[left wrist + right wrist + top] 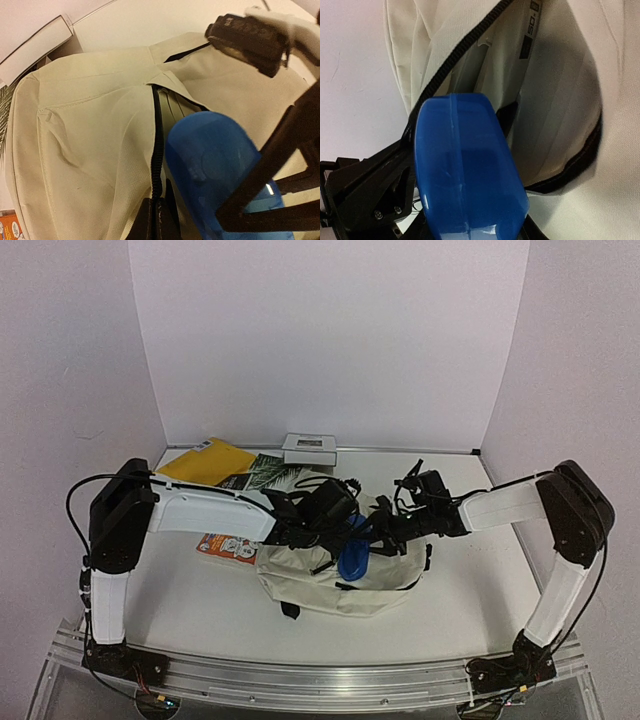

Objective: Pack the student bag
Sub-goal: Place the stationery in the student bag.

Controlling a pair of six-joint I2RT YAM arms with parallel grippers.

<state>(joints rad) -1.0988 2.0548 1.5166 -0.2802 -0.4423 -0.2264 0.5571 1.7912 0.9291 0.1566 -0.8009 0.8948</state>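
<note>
On the white table [200, 610], the cream student bag [320, 585] is seen at centre frame, unzipped. A blue plastic case [352, 558] is grasped by the right gripper [368, 540] over the opening. The edge of that opening is clamped by the left gripper [155, 220].

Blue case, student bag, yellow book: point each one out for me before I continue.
blue case [465, 170]: right wrist view, on its broad face.
student bag [310, 587]: top view, on the cream front panel.
yellow book [205, 462]: top view, middle of its cover.
</note>
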